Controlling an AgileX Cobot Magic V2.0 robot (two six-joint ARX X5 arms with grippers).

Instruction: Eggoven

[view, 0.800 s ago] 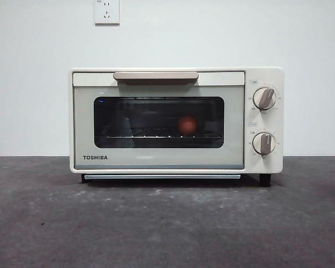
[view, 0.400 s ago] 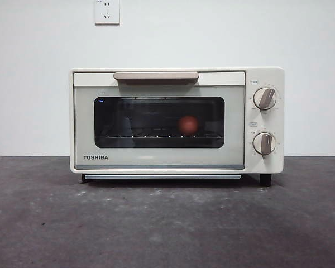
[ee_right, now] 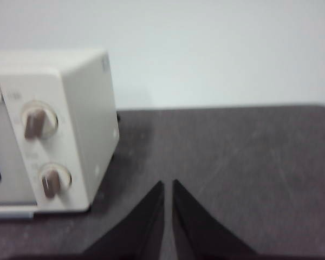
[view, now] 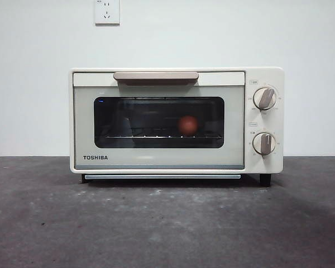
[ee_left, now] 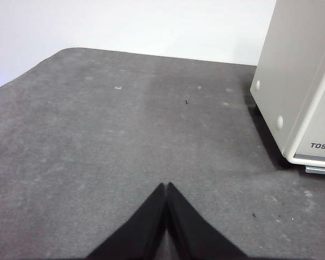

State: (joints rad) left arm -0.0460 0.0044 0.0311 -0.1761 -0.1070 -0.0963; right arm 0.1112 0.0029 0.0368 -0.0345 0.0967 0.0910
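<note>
The egg (view: 188,125) sits inside the shut TOSHIBA toaster oven (view: 176,120); both clenched end effectors, left (ee_left: 167,187) idle and right (ee_right: 168,184) moving, flanking at 9 and 3 o'clock.

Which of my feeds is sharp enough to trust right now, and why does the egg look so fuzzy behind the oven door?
Front view: sharp, evenly lit; the egg looks dim and soft through the oven's dark glass door, with faint reflections. Left wrist view: fairly crisp mat, left gripper shut, slightly soft. Right wrist view: blurred overall, knobs smeared, right gripper shut.
</note>
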